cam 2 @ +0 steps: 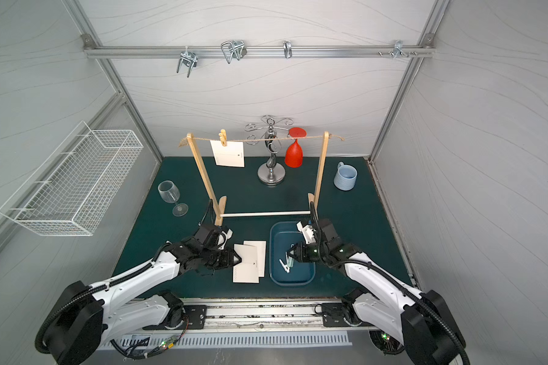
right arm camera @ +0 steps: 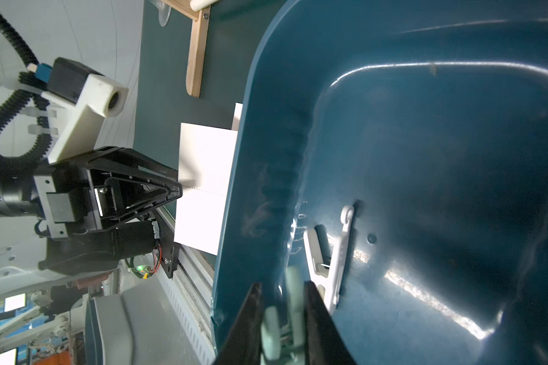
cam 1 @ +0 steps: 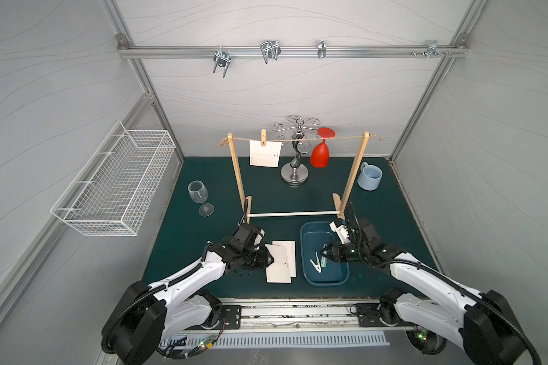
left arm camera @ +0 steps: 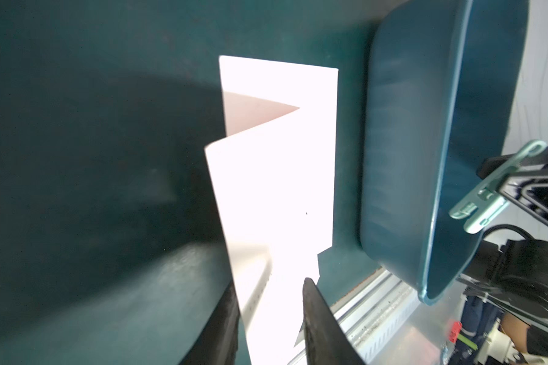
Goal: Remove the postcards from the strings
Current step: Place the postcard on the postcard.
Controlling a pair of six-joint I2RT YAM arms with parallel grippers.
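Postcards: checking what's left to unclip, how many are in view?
3. One white paper postcard hangs pegged on the tan jute rope; two lie overlapping on the green mat beside the blue tray.

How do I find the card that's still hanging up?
Look at the wooden frame standing on the green table. A tan rope runs across its top, and a wooden peg clips one white postcard there, near the left post. The other two postcards are down by the left gripper; only this one dangles.

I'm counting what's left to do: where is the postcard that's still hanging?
In both top views the hanging postcard is clipped by a wooden clothespin to the string, close to the frame's left post, beside the silver stand.
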